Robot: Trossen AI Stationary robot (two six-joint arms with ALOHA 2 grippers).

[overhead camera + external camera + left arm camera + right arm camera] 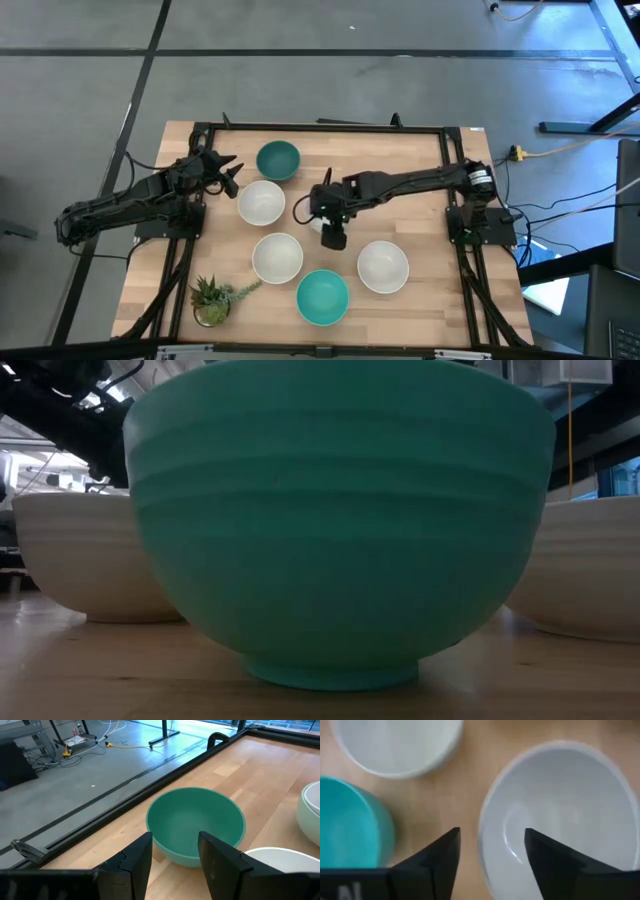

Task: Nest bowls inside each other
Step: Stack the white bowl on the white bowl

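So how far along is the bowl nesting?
Done: a white bowl is nested in a pale green bowl. The dark teal bowl, turquoise bowl and three white bowls sit apart. In hand: the right gripper is open over a white bowl; the left gripper is open, facing the dark teal bowl. Left: the rest of the nesting.

The high view looks straight down on the whole table [420, 160]; the low view sits level, right against the turquoise bowl [340, 530], also seen from overhead.
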